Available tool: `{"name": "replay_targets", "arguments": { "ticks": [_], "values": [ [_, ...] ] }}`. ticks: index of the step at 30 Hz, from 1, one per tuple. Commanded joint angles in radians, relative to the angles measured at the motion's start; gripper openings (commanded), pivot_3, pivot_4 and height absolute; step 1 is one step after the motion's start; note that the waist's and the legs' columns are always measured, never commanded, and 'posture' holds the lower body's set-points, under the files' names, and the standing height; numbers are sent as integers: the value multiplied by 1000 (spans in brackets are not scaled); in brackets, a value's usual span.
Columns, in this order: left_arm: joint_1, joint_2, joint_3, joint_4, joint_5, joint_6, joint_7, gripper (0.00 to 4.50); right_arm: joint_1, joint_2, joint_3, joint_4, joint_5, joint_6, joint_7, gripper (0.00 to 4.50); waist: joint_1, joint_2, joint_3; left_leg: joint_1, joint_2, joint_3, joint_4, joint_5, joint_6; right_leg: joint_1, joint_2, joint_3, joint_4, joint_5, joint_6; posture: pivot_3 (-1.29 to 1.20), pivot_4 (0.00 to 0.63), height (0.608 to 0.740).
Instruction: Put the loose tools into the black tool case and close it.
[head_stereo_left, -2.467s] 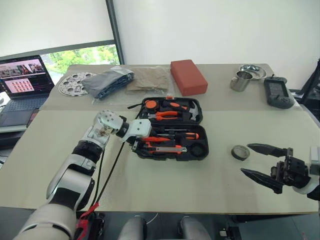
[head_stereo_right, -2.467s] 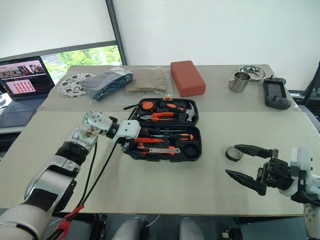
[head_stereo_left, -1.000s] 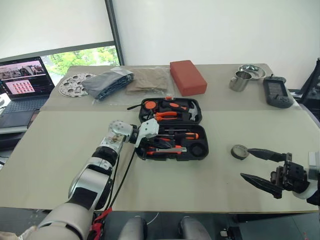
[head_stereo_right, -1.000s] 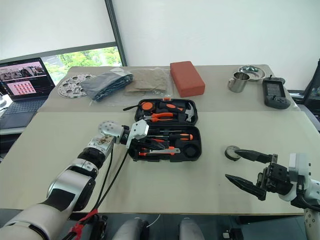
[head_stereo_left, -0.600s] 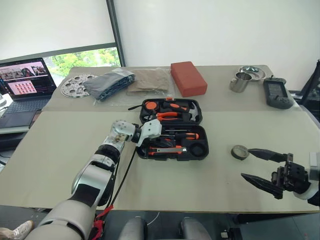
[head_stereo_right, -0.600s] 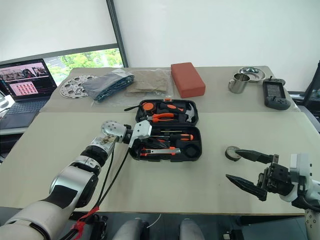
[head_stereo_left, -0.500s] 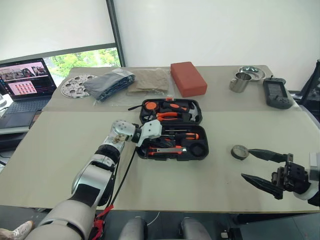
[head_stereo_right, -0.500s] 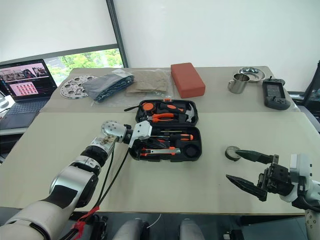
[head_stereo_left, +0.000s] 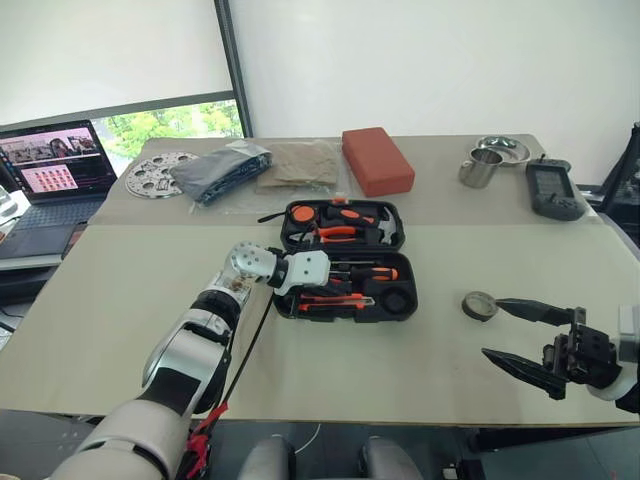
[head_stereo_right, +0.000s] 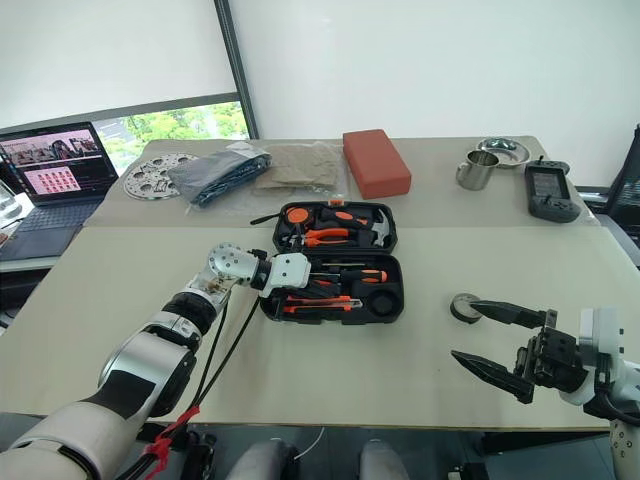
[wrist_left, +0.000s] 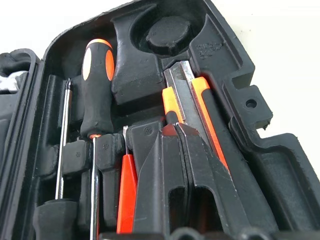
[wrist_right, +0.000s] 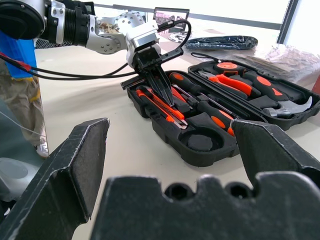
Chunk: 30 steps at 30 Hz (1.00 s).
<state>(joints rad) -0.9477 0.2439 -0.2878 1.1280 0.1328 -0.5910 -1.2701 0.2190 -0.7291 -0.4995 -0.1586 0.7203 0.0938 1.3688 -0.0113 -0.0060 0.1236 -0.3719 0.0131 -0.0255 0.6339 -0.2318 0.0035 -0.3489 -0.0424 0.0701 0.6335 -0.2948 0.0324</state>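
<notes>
A: On the table, the black tool case lies open, with the left gripper, jaws pinched shut and empty, pressing at the utility knife in the front half. Best approach?

B: Seat the knife flat, then fetch the grey roll, still loose beside the right gripper, jaws spread wide.

A: Anything unclear?

B: The left fingertips hide whether the knife sits fully home.

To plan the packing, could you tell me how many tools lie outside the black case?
1: the grey round roll, on the table right of the black case, just beside the right tool.
</notes>
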Motion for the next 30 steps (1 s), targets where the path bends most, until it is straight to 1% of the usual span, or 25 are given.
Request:
{"name": "replay_targets", "arguments": {
  "ticks": [1,4,6,9,10,12,14,16,17,18,19,20,22,25,28,30],
  "values": [
    [7,-7,19,29,-6,37,16,46,-18,-26,-13,-12,-44,-16,-47,4500,0,0,0,0,0,0,0,0,0,0,0,0,0,0,0,0,150,707],
    [-12,-4,78,-23,-83,85,-25,46,-42,-43,12,18,-141,-47,-100,4500,-1,0,0,0,0,0,2,0,0,-4,0,0,1,0,1,0,150,707],
    [-13,4,108,-78,-133,130,-73,46,-56,-77,39,41,-183,-7,-125,4500,-3,0,1,-1,0,0,2,0,0,-6,0,0,1,1,1,0,150,707],
    [13,44,135,-235,-206,231,-157,46,-97,-113,86,84,-270,-18,-170,4500,-7,0,1,-6,0,0,2,0,0,-9,0,0,1,1,0,0,150,707],
    [48,73,142,-363,-269,348,-218,289,-120,-135,119,110,-323,-27,-186,4500,-9,1,1,-7,0,0,1,0,0,-11,1,0,1,1,0,0,150,707],
    [106,123,149,-570,-363,528,-287,754,-159,-173,171,149,-398,-18,-211,4500,-16,2,1,-8,1,0,0,0,0,-12,1,1,1,4,-5,0,150,707],
    [149,181,156,-746,-422,661,-297,1475,-199,-207,218,179,-445,1,-221,4500,-19,4,2,-7,1,0,-1,0,0,-12,1,0,1,4,-6,0,150,707],
    [181,244,164,-888,-460,766,-293,2241,-241,-230,252,205,-469,7,-216,4500,-19,5,3,-7,1,0,-1,0,0,-12,1,0,1,4,-6,0,150,707],
    [195,287,172,-957,-479,818,-296,2533,-270,-240,271,221,-476,18,-210,4500,-19,5,3,-8,1,-1,-1,0,0,-13,1,0,1,4,-6,0,150,707],
    [205,316,175,-1003,-492,854,-294,2891,-288,-245,282,232,-479,25,-206,4500,-20,5,3,-8,1,-1,-1,0,0,-12,1,0,0,4,-6,0,150,707],
    [216,353,180,-1053,-505,886,-295,3360,-311,-251,300,245,-481,34,-194,4500,-20,5,3,-7,1,-1,0,0,0,-12,1,0,1,4,-6,0,150,707],
    [225,384,186,-1096,-517,915,-293,3657,-330,-256,317,256,-482,39,-183,4500,-20,5,3,-7,1,-1,0,0,0,-12,1,0,0,4,-6,0,150,707],
    [240,436,189,-1165,-538,961,-287,4387,-362,-260,343,278,-488,41,-164,4500,-20,4,3,-6,1,-1,0,0,0,-11,1,0,0,4,-5,0,150,707],
    [262,509,183,-1244,-537,988,-289,4387,-413,-255,378,322,-494,52,-146,4500,-17,5,3,-5,1,-1,0,0,0,-9,1,0,-1,4,-5,0,150,707],
    [262,525,200,-1310,-586,1035,-264,4387,-465,-259,425,377,-523,40,-122,4500,-13,5,3,-5,1,0,0,0,0,-9,1,0,-2,4,-5,0,150,707],
    [262,527,205,-1338,-606,1054,-250,4500,-504,-257,451,418,-543,34,-118,3965,-11,5,4,-5,1,0,0,0,0,-10,0,0,-2,4,-5,0,150,707]
  ]
}}
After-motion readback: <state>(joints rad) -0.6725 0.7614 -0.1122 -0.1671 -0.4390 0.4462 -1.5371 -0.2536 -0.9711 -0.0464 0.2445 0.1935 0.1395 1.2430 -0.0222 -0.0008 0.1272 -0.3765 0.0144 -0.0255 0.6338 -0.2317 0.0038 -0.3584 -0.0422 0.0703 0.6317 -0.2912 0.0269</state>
